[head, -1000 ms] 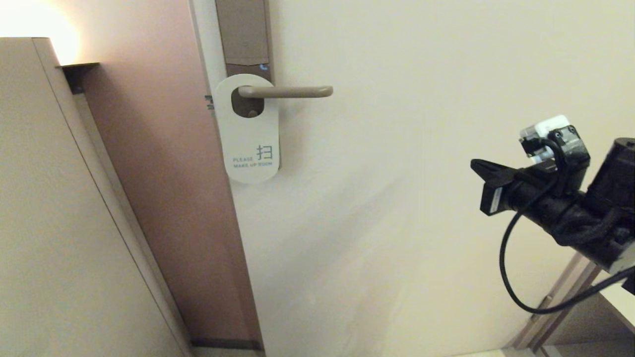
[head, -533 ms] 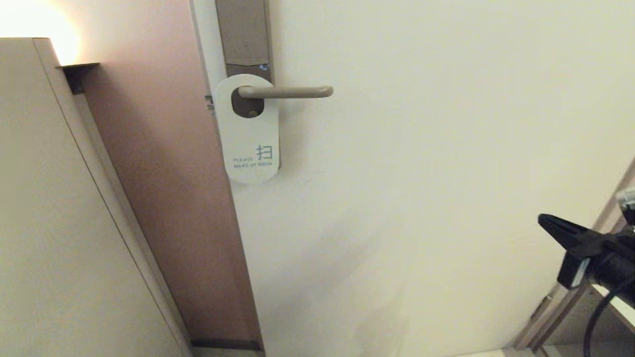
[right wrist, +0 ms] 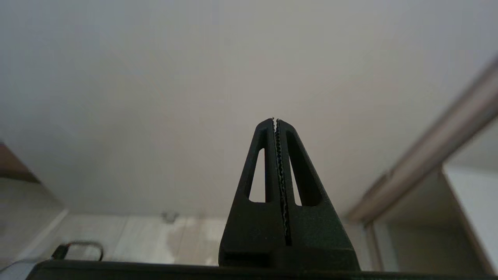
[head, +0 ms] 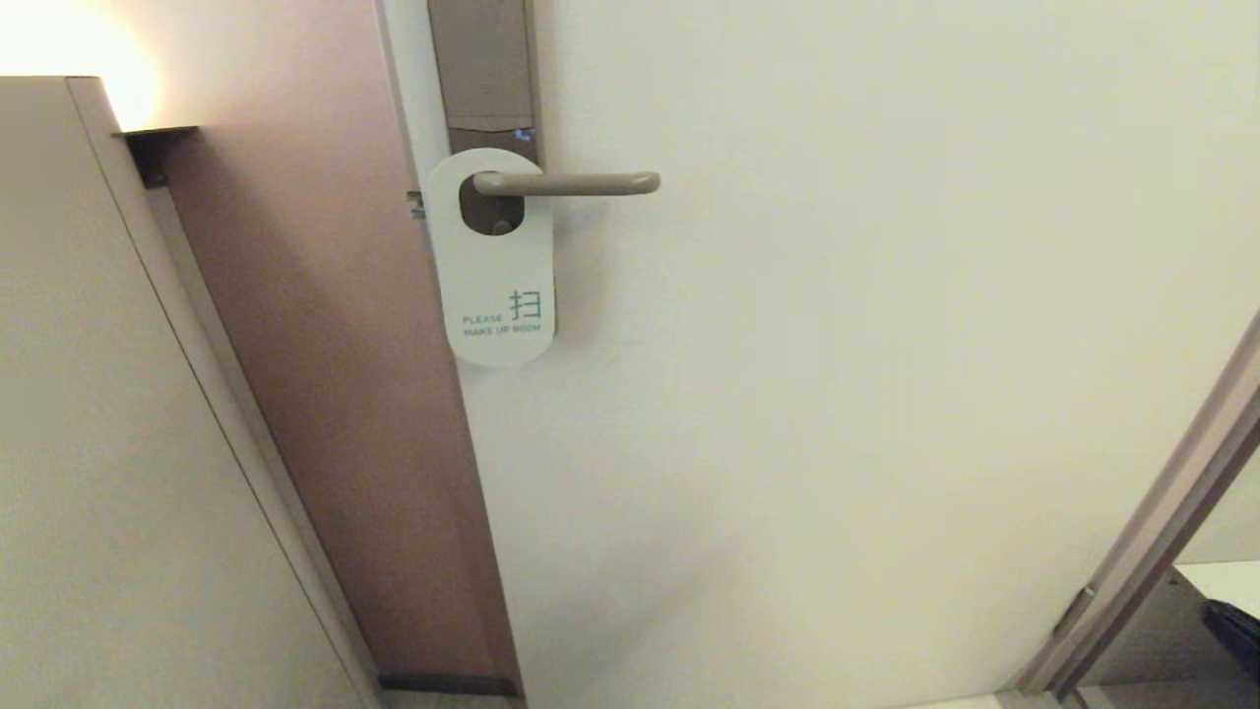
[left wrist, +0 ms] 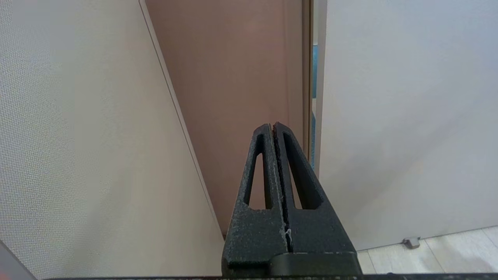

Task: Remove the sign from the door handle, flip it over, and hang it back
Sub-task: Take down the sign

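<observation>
The sign (head: 497, 286) hangs on the door handle (head: 571, 183) by its oval hole, white face out, reading "PLEASE MAKE UP ROOM". The handle sticks out to the right from a tall brownish lock plate (head: 484, 69). Neither arm shows in the head view except a dark bit at the bottom right corner. My left gripper (left wrist: 272, 126) is shut and empty, low down, facing the door edge and the brown jamb. My right gripper (right wrist: 275, 121) is shut and empty, low down, facing the plain door face. The sign is out of both wrist views.
A white door (head: 837, 345) fills the middle and right. A brown jamb (head: 335, 374) and a beige wall panel (head: 108, 443) stand to the left. A door frame (head: 1152, 551) runs at the lower right. A doorstop (left wrist: 411, 243) sits on the floor.
My right arm has dropped down and to the right, almost out of the head view. The sign and handle have not moved.
</observation>
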